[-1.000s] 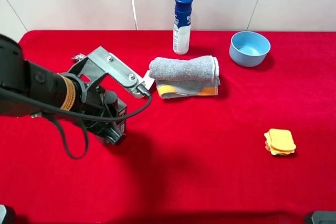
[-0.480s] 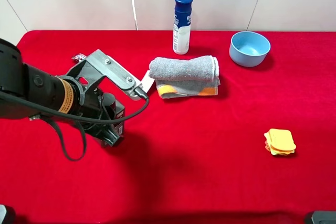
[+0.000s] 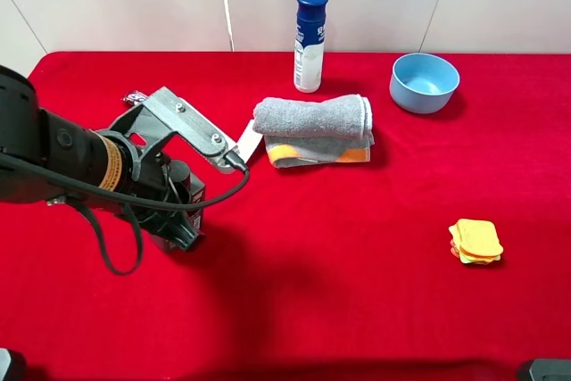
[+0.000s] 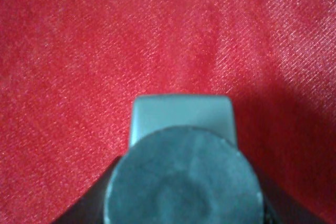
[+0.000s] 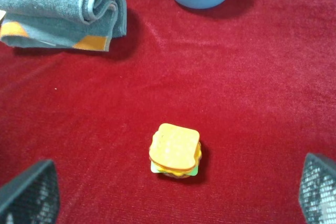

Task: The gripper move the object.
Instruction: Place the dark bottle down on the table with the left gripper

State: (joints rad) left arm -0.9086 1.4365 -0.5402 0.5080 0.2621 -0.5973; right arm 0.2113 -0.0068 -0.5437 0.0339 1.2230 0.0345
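The object, a dark grey pump bottle (image 3: 190,186), stands on the red cloth at the left, mostly hidden by my left arm. My left gripper (image 3: 186,222) is shut on it, black jaws on either side of its body. In the left wrist view I look straight down on the object's round grey pump head (image 4: 181,182) and its spout (image 4: 181,116), with red cloth all around. My right gripper (image 5: 173,192) is open, its fingertips (image 5: 29,192) wide apart at the frame's lower corners, over the near right of the table.
A folded grey and orange towel (image 3: 314,128) lies at centre back. Behind it stands a white bottle with a blue cap (image 3: 310,40). A blue bowl (image 3: 424,82) sits at the back right. A toy sandwich (image 3: 475,242) lies at the right.
My left arm has shifted slightly to the left with the pump bottle still in its grip. Nothing else has moved.
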